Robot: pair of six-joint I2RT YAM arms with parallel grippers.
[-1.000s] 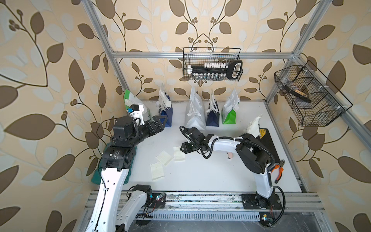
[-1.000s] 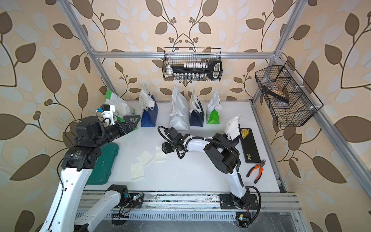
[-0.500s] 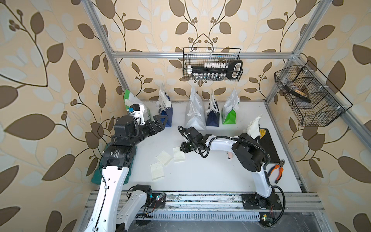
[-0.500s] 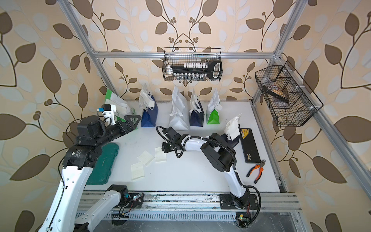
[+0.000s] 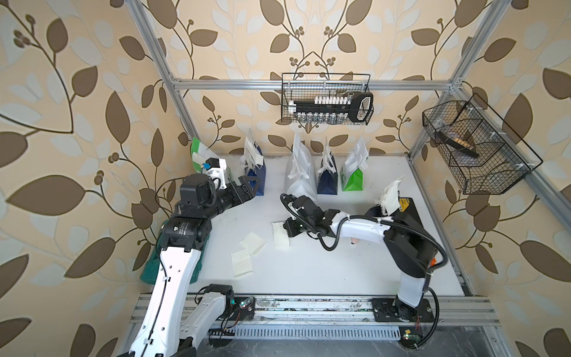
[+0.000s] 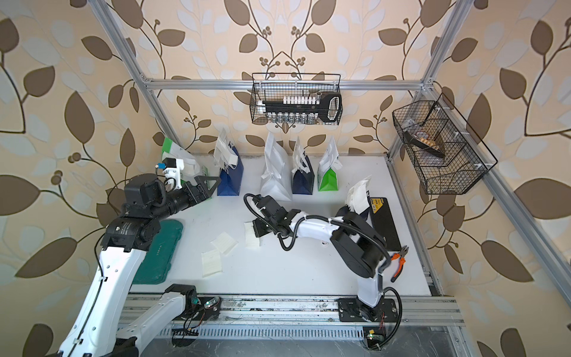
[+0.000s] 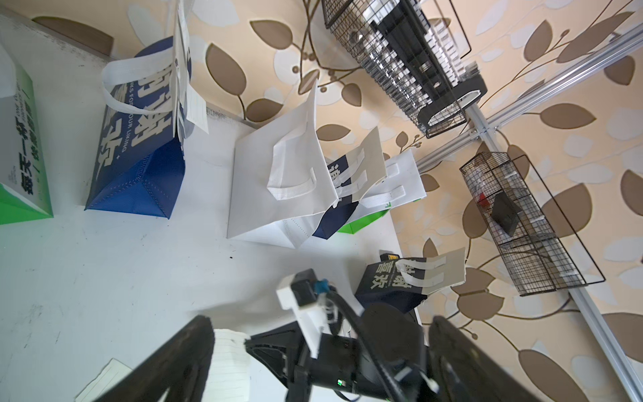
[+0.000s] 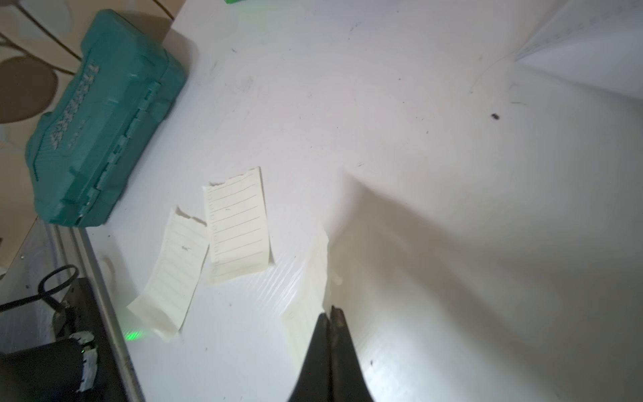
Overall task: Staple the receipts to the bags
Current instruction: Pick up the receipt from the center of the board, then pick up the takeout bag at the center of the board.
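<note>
**Right gripper pinches a receipt near mid-table**

We see the receipt (image 5: 280, 235) a little toward 9 o'clock from the middle of the white table (image 5: 309, 272). One edge of it is caught between the fingers of the right gripper (image 8: 330, 315), which are pressed fully together. Two other receipts (image 5: 252, 243) lie flat at 8 o'clock from it. Five bags (image 5: 299, 176) stand in a row at 12 o'clock. The left gripper (image 6: 214, 184) hovers at 10 o'clock, its fingers spread wide and empty, just beside a navy bag (image 5: 255, 173).

Six bags (image 5: 299, 179) line my table's (image 5: 324, 272) far and right edges; three cream receipts (image 5: 242, 262) lie mid-table, my right claw (image 8: 330, 313) pinching one.
</note>
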